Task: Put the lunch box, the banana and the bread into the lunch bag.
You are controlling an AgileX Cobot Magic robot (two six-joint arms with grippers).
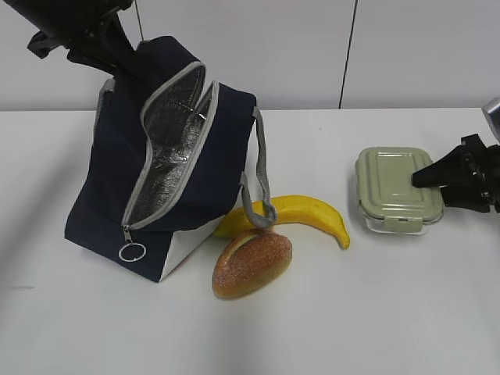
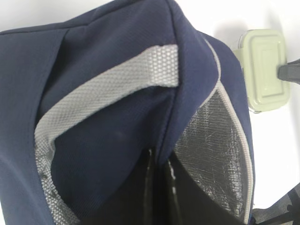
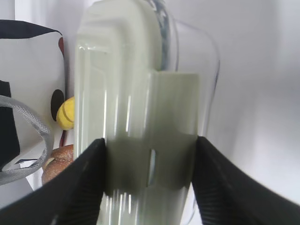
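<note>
Counts: one lunch bag (image 1: 168, 156), lunch box (image 1: 397, 190), banana (image 1: 301, 215), bread (image 1: 251, 263).

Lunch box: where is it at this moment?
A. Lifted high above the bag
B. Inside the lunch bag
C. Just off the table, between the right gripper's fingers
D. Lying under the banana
C. The lunch box is just off the white table, to the right of the banana, with the right gripper closed on its lid and base; the open lunch bag holds none of the items yet.
</note>
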